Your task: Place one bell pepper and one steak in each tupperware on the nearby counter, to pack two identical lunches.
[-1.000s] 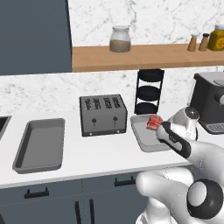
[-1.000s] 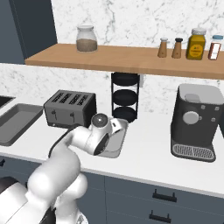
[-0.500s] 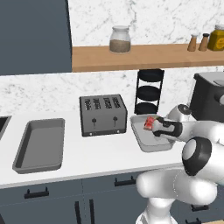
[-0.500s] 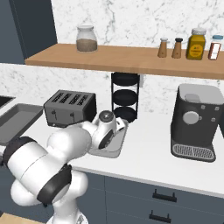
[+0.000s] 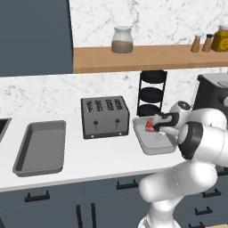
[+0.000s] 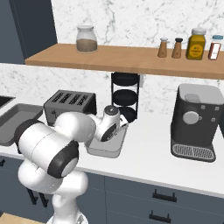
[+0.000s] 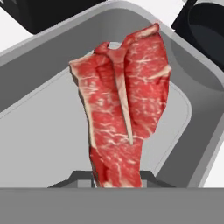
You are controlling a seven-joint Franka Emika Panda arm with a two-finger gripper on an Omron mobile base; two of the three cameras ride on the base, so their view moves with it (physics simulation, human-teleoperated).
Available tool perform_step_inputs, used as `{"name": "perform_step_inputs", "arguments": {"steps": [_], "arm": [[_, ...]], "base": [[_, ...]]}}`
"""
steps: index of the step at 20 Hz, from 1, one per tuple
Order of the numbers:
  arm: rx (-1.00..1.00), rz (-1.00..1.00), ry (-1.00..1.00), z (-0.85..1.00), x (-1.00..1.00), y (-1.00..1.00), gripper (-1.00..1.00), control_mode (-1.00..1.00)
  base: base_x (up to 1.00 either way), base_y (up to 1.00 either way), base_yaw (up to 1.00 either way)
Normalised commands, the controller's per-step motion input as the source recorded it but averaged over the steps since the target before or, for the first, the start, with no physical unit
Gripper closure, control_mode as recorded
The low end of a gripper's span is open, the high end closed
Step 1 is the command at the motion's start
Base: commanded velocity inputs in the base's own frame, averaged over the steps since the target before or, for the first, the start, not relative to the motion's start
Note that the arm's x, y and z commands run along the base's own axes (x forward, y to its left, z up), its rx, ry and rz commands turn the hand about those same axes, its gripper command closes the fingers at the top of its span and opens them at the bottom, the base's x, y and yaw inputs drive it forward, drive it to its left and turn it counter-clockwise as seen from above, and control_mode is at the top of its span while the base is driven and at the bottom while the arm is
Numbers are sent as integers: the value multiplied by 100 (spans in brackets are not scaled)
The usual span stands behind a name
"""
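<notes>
My gripper (image 7: 117, 181) is shut on a steak (image 7: 122, 109), a raw pink-red slab with pale streaks. The steak hangs just above the floor of a grey tupperware (image 7: 43, 65). In the left base view the gripper (image 5: 153, 125) holds the steak (image 5: 149, 124) over the back left part of this tupperware (image 5: 153, 146), right of the toaster. A second tupperware (image 5: 40, 147) lies with nothing in it at the left of the white counter (image 5: 107, 156). The right base view shows the hand over the near tupperware (image 6: 105, 149). The bell pepper is out of view.
A dark toaster (image 5: 105, 116) stands between the two containers. A black tiered rack (image 5: 152, 91) stands behind the right one, and a coffee machine (image 6: 197, 122) sits further right. A wooden shelf (image 5: 147, 57) with jars hangs above the counter.
The arm has raised its elbow, up and slightly left in the left base view. The held steak has shifted slightly left over the tray. The grip has stayed shut.
</notes>
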Motion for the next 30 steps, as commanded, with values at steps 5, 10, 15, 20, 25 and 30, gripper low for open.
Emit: {"name": "perform_step_inputs", "arguments": {"steps": [5,10,15,20,25,30], "arm": [[0,3,3,-27,30,0,100,-100],[0,3,2,-22,33,0,100,-100],[0,3,2,-15,28,0,-100,-100],[0,2,0,14,0,-5,-100,-100],[2,1,-1,55,-16,0,-100,-100],[1,5,-5,93,-68,1,-100,-100]], "base": [[0,0,0],[0,0,0],[0,0,0],[0,0,0],[0,0,0],[0,0,0]]}}
